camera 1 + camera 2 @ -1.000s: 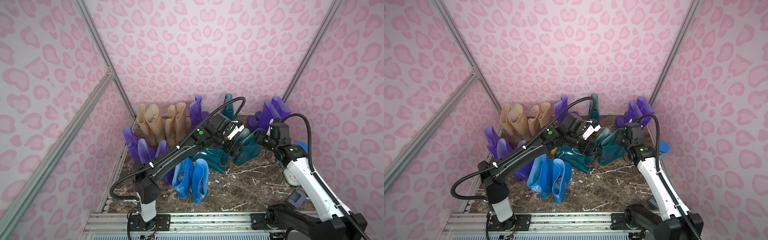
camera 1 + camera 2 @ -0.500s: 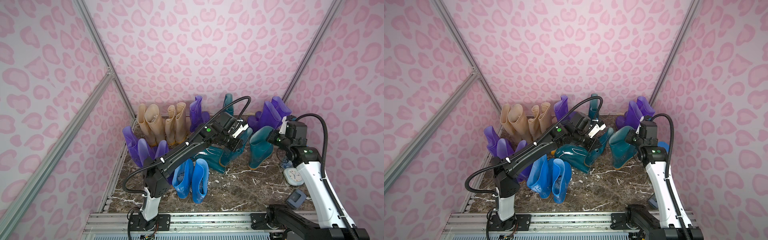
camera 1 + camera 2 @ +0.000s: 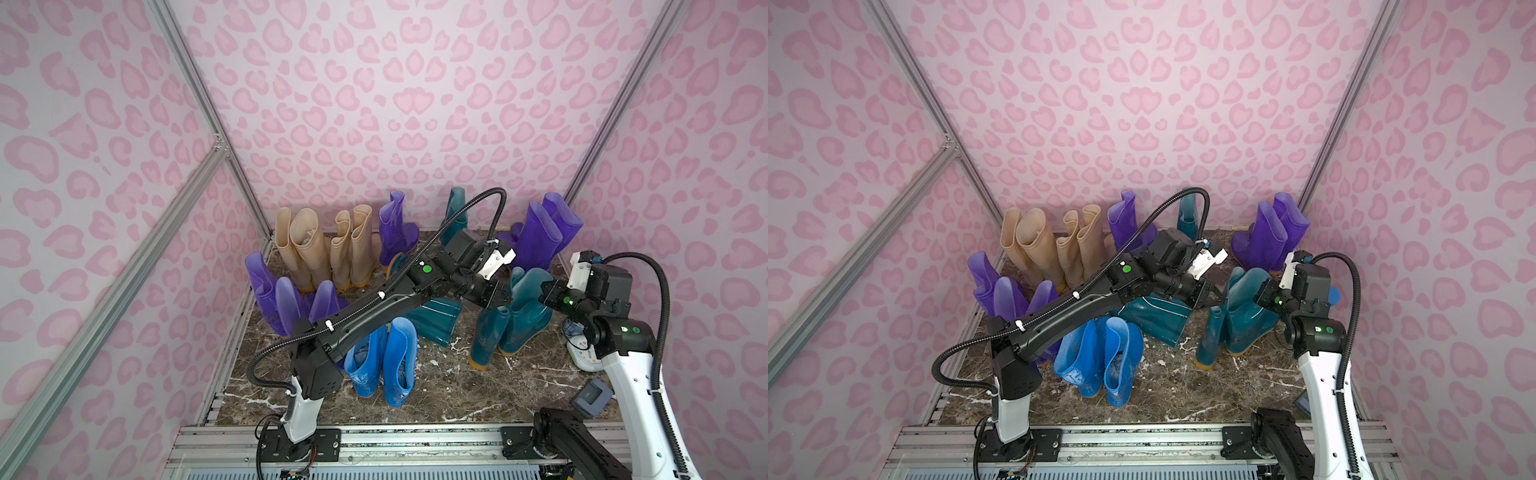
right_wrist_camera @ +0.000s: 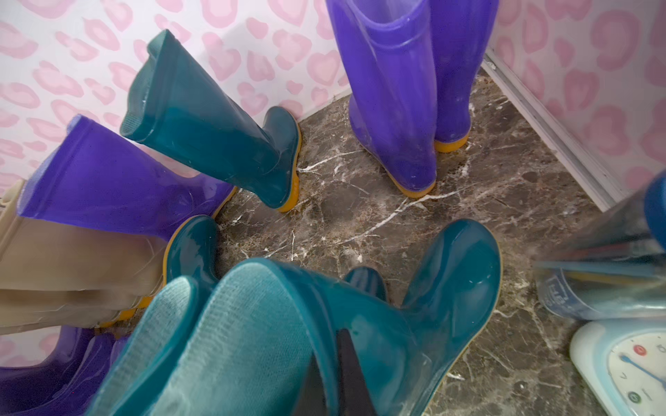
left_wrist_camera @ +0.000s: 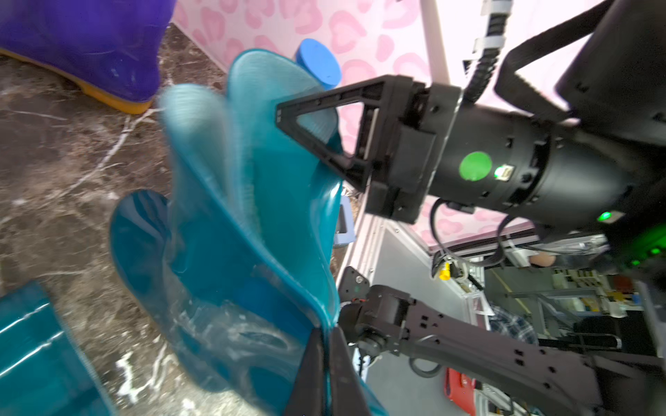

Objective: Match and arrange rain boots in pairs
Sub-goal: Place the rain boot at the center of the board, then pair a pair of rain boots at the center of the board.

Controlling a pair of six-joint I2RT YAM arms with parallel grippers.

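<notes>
The teal boot pair [image 3: 519, 324] stands upright just beside the fallen teal boot [image 3: 432, 322], on its right-arm side; a second ago the pair sat closer against it. The left gripper [image 5: 326, 335], its arm stretched out over the fallen boot, is clenched on a teal shaft rim. The right gripper [image 4: 333, 340], elbow bent, pinches a rim too, possibly the same boot's. Both claws were wider a second ago.

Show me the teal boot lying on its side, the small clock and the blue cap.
teal boot lying on its side [image 3: 434, 320]: in a top view, on its shaft.
small clock [image 4: 630, 360]: right wrist view, on its dial.
blue cap [image 5: 319, 61]: left wrist view, on its top.
</notes>
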